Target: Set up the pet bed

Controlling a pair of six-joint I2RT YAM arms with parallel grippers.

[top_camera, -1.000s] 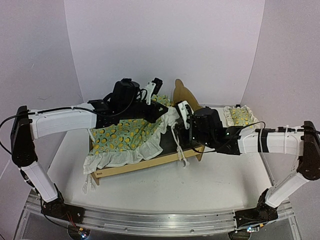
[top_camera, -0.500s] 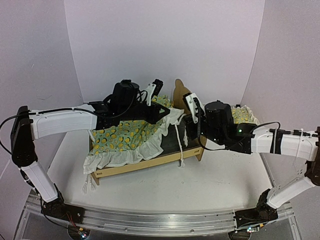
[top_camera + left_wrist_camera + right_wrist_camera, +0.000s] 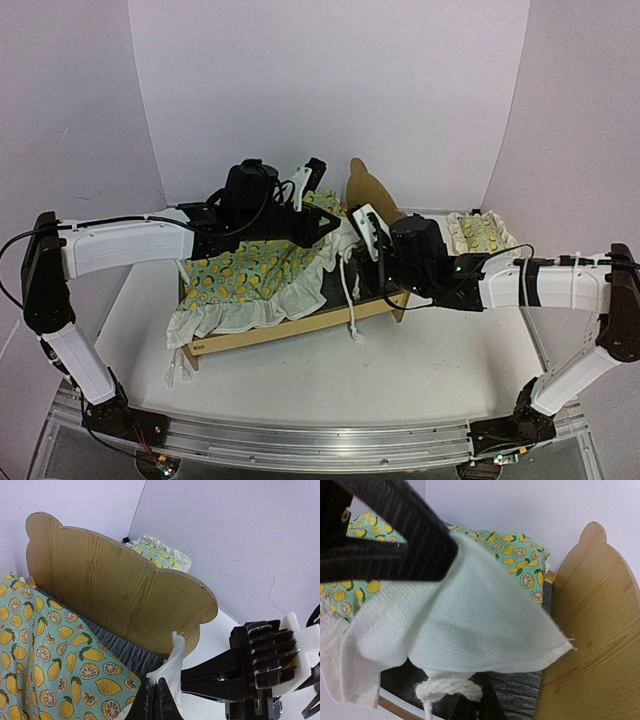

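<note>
The pet bed (image 3: 290, 330) lies under both grippers, and its headboard (image 3: 366, 190) stands upright just behind them. The left gripper (image 3: 333, 222) has its fingers pressed together on the white ruffled edge of the lemon-print blanket (image 3: 250, 270), lifting it just in front of the headboard. The right gripper (image 3: 360, 220), close beside the left one, pinches the same pale edge where a twisted cord (image 3: 447, 690) hangs. Below the raised cloth, the grey mattress pad (image 3: 520, 690) shows bare at the foot of the headboard. The rest of the blanket spills over the bed's near rail, away from the headboard. The small pillow (image 3: 478, 232) rests on the table (image 3: 400, 380) beyond the headboard. Both forearms reach in nearly level from opposite sides.
</note>
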